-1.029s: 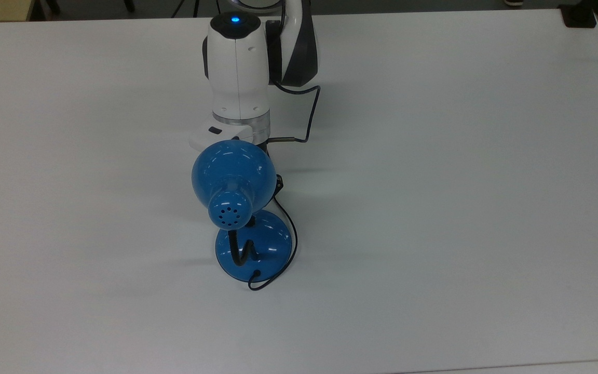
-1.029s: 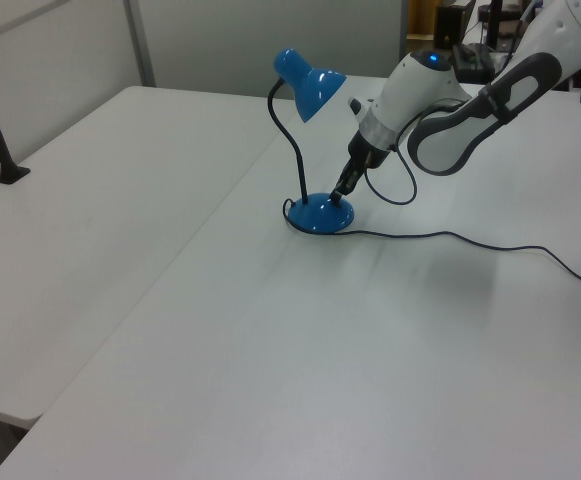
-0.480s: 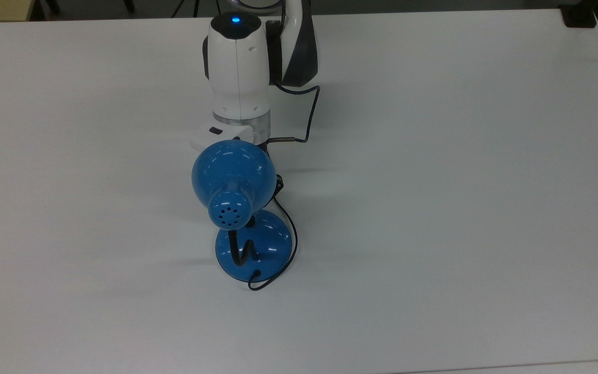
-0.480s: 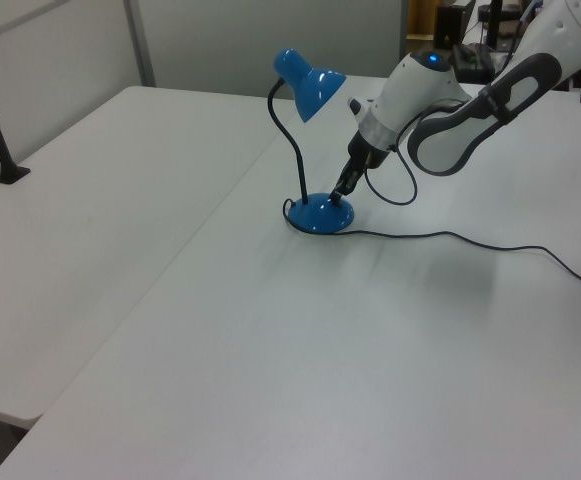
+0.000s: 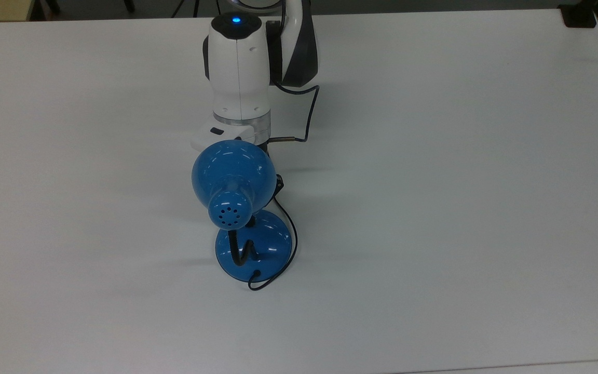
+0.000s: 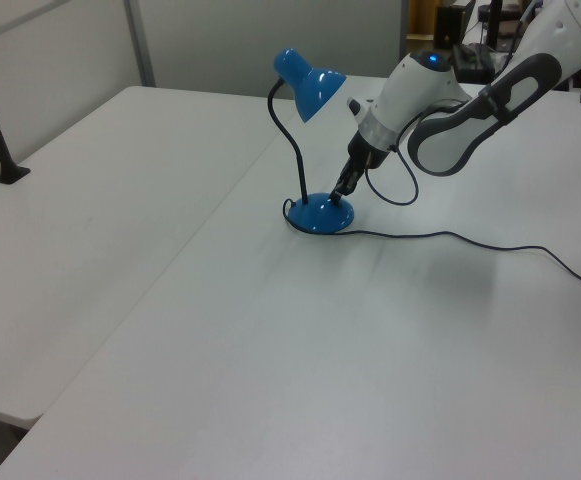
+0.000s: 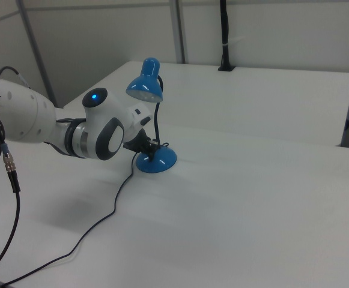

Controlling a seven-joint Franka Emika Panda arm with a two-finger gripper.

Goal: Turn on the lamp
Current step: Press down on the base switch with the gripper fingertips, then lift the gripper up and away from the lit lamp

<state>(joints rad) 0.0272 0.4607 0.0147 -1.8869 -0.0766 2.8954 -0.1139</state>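
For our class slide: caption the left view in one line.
Robot arm's end effector touches the glossy blue gooseneck desk lamp at its round base.

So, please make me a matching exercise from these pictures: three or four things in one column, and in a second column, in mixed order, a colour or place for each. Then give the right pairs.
Things:
1. lamp shade
2. lamp neck
3. gripper
4. table

Colours or places:
A. white, under everything
B. glossy blue, with small holes on its cap
C. down at the round lamp base
D. black, thin and curved

Pairs: 1-B, 2-D, 3-C, 4-A
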